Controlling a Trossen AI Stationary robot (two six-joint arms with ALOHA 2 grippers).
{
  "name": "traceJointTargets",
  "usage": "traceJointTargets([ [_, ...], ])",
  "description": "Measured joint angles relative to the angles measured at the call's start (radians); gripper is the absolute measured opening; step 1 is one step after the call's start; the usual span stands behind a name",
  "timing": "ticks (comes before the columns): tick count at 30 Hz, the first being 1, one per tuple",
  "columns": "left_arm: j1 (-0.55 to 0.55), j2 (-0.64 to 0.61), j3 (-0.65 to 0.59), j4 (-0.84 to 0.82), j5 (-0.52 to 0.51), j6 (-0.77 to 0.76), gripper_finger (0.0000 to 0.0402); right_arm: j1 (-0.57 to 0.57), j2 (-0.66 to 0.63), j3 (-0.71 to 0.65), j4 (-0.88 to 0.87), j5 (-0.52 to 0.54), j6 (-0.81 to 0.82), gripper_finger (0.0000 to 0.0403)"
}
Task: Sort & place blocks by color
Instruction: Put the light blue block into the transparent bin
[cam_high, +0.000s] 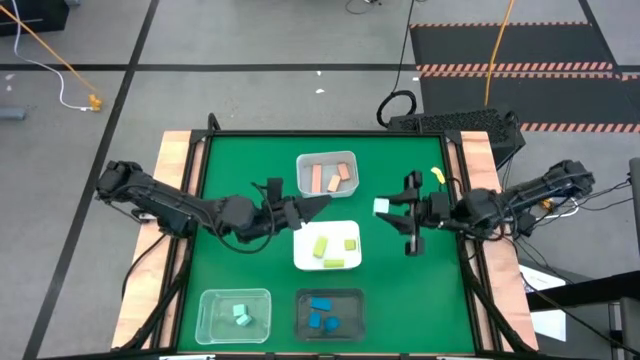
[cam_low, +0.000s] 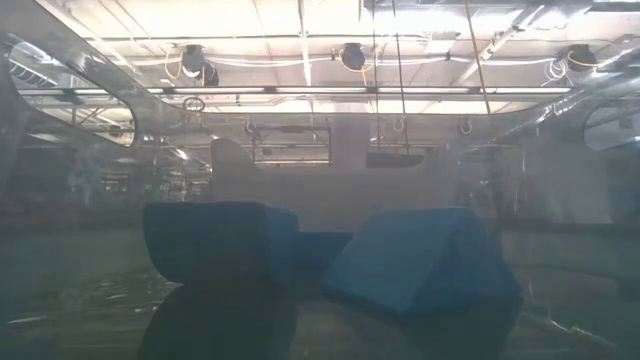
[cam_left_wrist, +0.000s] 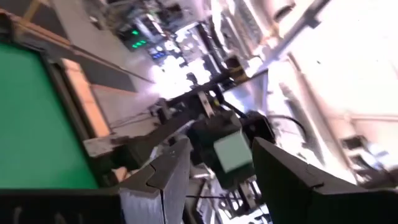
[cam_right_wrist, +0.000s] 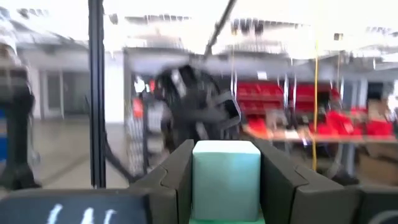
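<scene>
**Mint block clamped in my right fingers above the tabletop**

Green tabletop (cam_high: 230, 190) fills my overhead view. My right gripper (cam_high: 388, 208) sits right of centre, its fingers closed on a mint block (cam_high: 381, 207). My left gripper (cam_high: 315, 205) reaches in from the left, just above the white tray (cam_high: 300, 255), fingers parted with nothing between them. That white tray holds three yellow-green blocks (cam_high: 335, 247). The clear tray (cam_high: 302, 172) toward the far side holds three salmon blocks (cam_high: 331, 177). Near the front edge, a second clear tray (cam_high: 210, 315) holds two mint blocks (cam_high: 240, 315), and the black tray (cam_high: 300, 320) beside it holds the blue blocks (cam_high: 322, 313). A yellow piece sits on my right arm's cable near the right rim.

From table height I see two blue blocks (cam_low: 300, 260) looming close through a clear wall; I cannot make out either gripper there.

My left wrist camera looks past its own parted fingers (cam_left_wrist: 161, 186) to the right gripper farther off, with the mint block (cam_left_wrist: 232, 151) in it.

My right wrist camera shows the mint block (cam_right_wrist: 226, 179) squeezed between its two dark fingers (cam_right_wrist: 174, 177).
</scene>
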Motion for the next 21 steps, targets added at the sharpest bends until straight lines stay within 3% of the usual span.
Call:
traceJointTargets([
  [6, 0.009, 0.001, 0.0, 0.02, 0.034, 0.009, 0.0192, -0.103, 0.062, 0.0, 0.094, -0.16, 0.054, 0.0113],
  [12, 0.03, 0.047, 0.0, 0.031, 0.039, -0.097, 0.0253, -0.165, 0.161, 0.0, 0.122, -0.274, 0.066, 0.0113],
  [17, 0.036, 0.123, 0.0, 0.078, 0.06, -0.193, 0.0293, -0.19, 0.232, 0.003, 0.162, -0.304, -0.001, 0.0113],
  [21, 0.036, 0.185, 0.0, 0.193, 0.093, -0.225, 0.03, -0.206, 0.266, 0.003, 0.163, -0.308, -0.006, 0.0113],
])
